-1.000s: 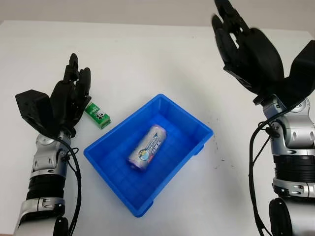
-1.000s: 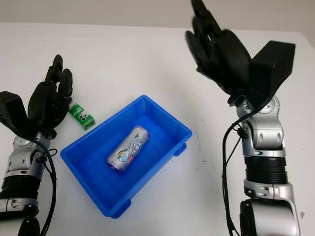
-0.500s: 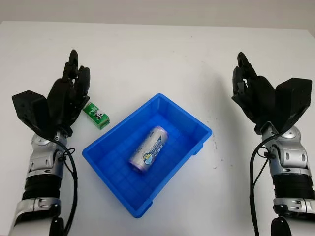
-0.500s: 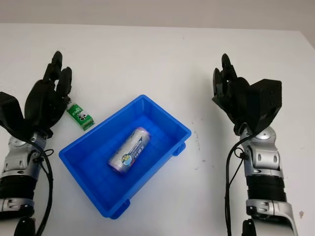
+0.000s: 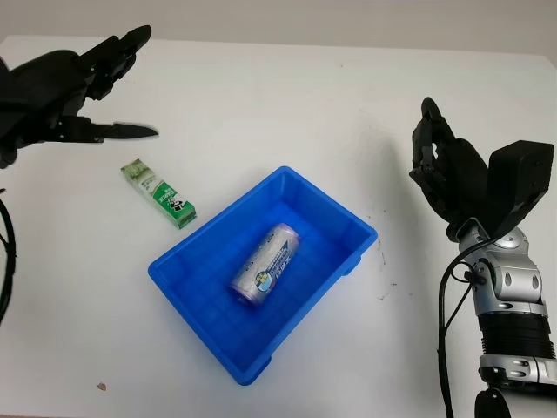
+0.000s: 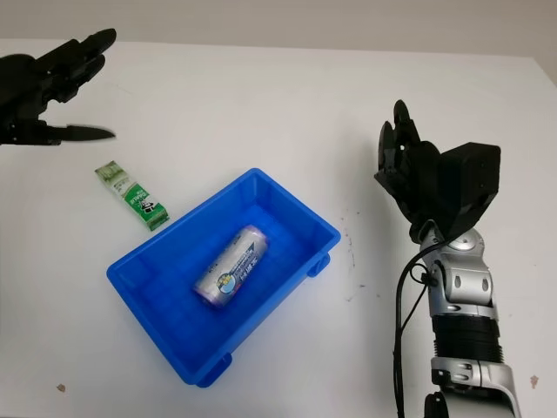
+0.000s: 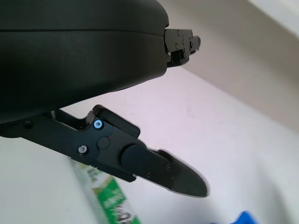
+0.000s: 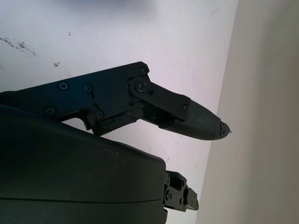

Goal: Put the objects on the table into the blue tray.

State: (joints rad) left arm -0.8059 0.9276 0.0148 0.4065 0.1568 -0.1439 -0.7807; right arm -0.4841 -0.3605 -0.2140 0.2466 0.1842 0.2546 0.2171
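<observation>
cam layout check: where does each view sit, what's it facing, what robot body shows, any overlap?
Left eye, right eye: head stereo pair, looking down at the table; blue tray holding a can, green carton beside it, left hand raised far left, right hand at right, both open.
Left wrist: at the left hand's shell, fingers over the green carton.
Right wrist: at the right hand's shell, fingers over bare table.
Shared: carton in head and left wrist views.

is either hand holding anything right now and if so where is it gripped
Nothing is held. The left hand is open above the green carton; the right hand is open, right of the blue tray.
</observation>
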